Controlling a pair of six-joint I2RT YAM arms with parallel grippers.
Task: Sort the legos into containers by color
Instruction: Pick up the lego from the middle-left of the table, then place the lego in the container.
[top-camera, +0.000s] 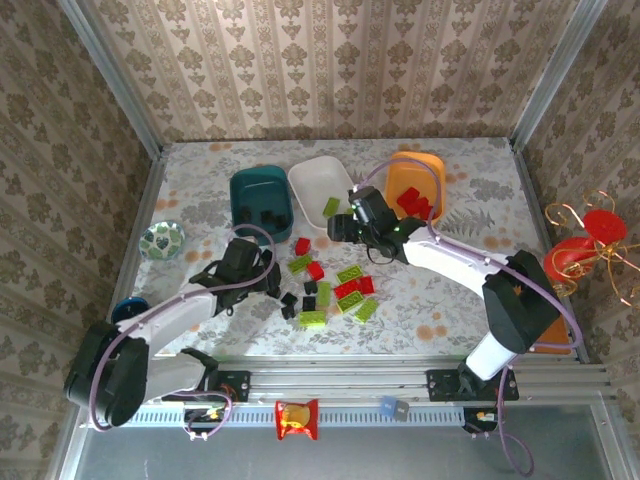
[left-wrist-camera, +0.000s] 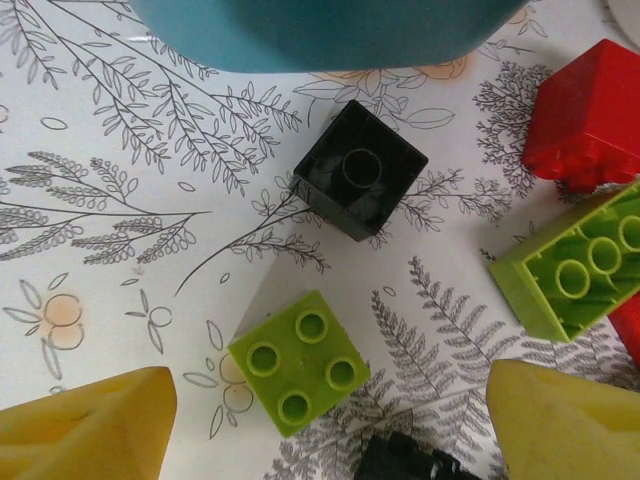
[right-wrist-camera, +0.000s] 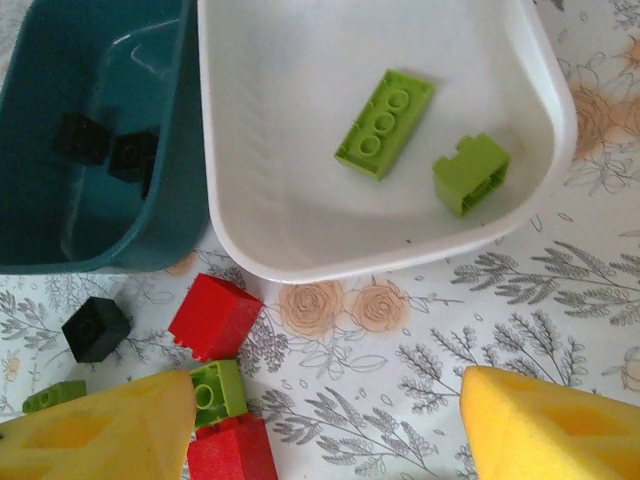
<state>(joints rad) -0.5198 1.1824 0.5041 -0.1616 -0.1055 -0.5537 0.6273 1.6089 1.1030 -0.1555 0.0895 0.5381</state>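
Note:
Red, lime and black legos lie scattered mid-table, in front of the dark teal tub, the white tub and the orange tub. My left gripper is open just above the table. A small lime brick lies between its yellow fingers, with a black brick beyond it. My right gripper is open over bare cloth just in front of the white tub, which holds two lime bricks. The teal tub holds black bricks.
A small round patterned dish and a blue cup sit at the left edge. A red ornament stands at the right. Patterned walls close in the table. Red bricks lie in the orange tub.

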